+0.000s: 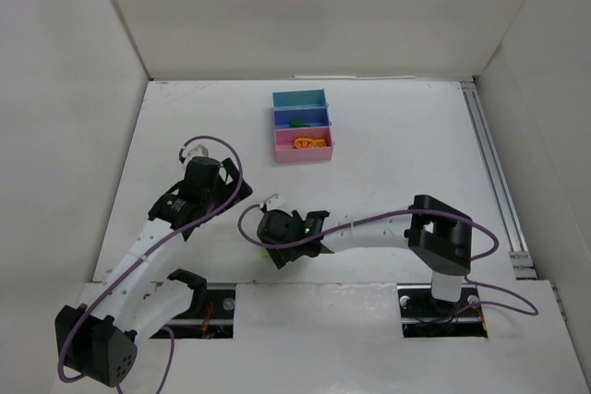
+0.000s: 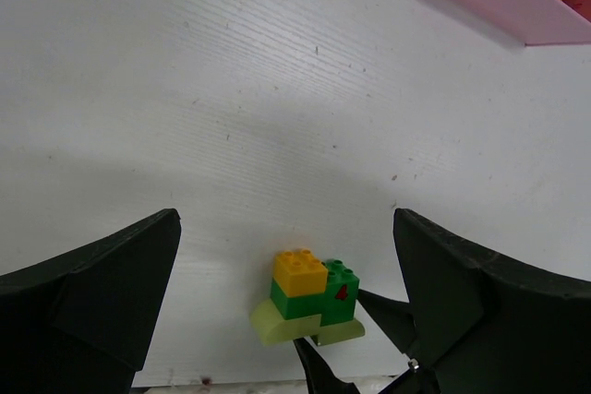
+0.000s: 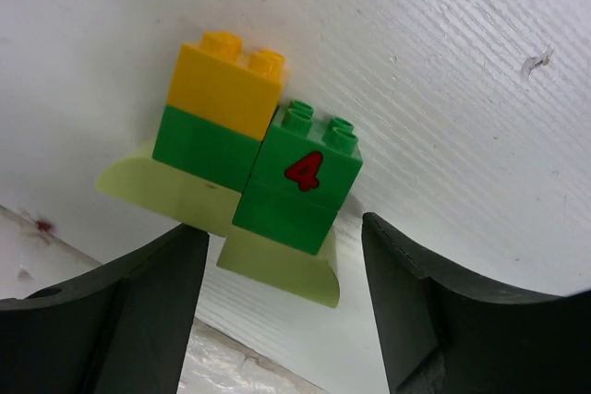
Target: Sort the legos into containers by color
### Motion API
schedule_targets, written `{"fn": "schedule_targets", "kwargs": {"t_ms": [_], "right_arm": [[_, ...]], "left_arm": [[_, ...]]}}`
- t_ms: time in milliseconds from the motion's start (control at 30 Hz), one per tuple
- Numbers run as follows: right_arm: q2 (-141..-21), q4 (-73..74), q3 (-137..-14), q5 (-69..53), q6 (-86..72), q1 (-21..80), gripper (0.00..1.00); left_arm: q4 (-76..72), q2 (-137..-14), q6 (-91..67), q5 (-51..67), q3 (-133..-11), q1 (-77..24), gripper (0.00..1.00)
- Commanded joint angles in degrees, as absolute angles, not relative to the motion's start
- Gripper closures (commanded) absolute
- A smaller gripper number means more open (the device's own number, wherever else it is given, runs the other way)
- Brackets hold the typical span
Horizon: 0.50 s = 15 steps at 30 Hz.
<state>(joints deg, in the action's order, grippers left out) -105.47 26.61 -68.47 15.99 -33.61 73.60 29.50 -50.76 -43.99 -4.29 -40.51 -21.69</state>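
"Where are the legos right now?"

"Most of what I can see is one lego stack (image 3: pixel 268 173), standing on the worktop (image 1: pixel 388 173) close to its near edge, about midway along. It has a pale green base (image 3: pixel 277 260), and on that a green brick (image 3: pixel 205 147) with a yellow brick (image 3: pixel 224 85) on top. Touching them is a green brick (image 3: pixel 300 182) with a red 4 on its side."

"Is anything gripping it?"

"No. The right end effector (image 3: pixel 282 228) sits low at the stack with its jaws parted, one on either side of the base. A little bare worktop shows between each jaw and the plastic."

"And the other arm?"

"The left end effector (image 2: pixel 286 216) is spread wide and holds nothing. It hangs over bare worktop left of the middle, well apart from the stack."

"And the containers?"

"There are three joined in a row towards the far edge, near its middle. The teal tray (image 1: pixel 299 92) is farthest, then the blue tray (image 1: pixel 317 114), and the pink tray (image 1: pixel 303 155) is nearest. A green piece (image 1: pixel 297 123) lies in the blue one and orange and yellow pieces (image 1: pixel 308 143) lie in the pink one. I can't make out anything in the teal one."
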Motion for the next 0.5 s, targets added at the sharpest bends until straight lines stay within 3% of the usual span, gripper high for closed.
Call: {"fn": "schedule_targets", "kwargs": {"t_ms": [0, 167, 467], "right_arm": [[-106.9, 28.5, -72.6, 18.2, -34.5, 74.1, 0.28], [-107.4, 31.8, -72.6, 17.7, -39.2, 74.1, 0.33], [-108.5, 37.8, -73.8, 19.5, -44.8, 74.1, 0.33]], "left_arm": [[28.3, -50.2, -43.2, -3.7, -42.0, -21.7, 0.01], [28.3, -49.7, -43.2, -3.7, -42.0, -21.7, 0.01], [27.8, -49.7, -43.2, -3.2, -41.5, -21.7, 0.01]]}}
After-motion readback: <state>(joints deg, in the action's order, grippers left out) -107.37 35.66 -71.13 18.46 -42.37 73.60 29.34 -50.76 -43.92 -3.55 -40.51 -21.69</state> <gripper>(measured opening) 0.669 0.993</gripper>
